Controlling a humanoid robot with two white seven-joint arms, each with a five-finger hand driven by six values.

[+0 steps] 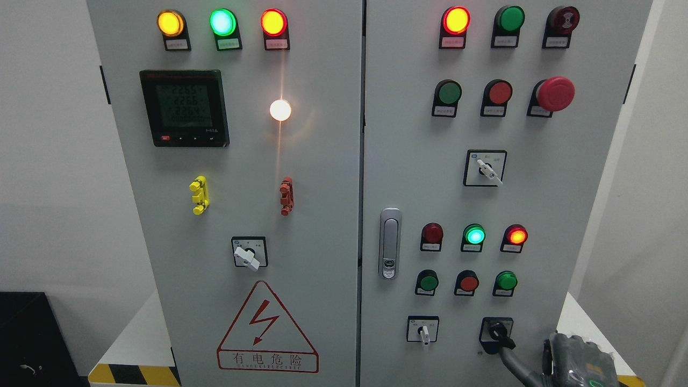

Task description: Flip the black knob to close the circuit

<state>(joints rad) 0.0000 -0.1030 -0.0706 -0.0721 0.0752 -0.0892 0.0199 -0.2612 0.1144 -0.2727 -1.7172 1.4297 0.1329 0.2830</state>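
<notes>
Black knob (496,329) lower right: your right hand (578,360) has a finger on it, grip unclear; next, rotate.

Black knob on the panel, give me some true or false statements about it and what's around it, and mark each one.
1. The black knob sits at the lower right of the right cabinet door. True.
2. The right hand shows at the bottom right, with a dark finger reaching up to the knob. True.
3. The left hand is gripping the door handle. False: no left hand is in view, and the handle is untouched.
4. The digital meter is on the right door. False: it is on the left door.
5. The big red mushroom button is at the upper right of the right door. True.
</notes>
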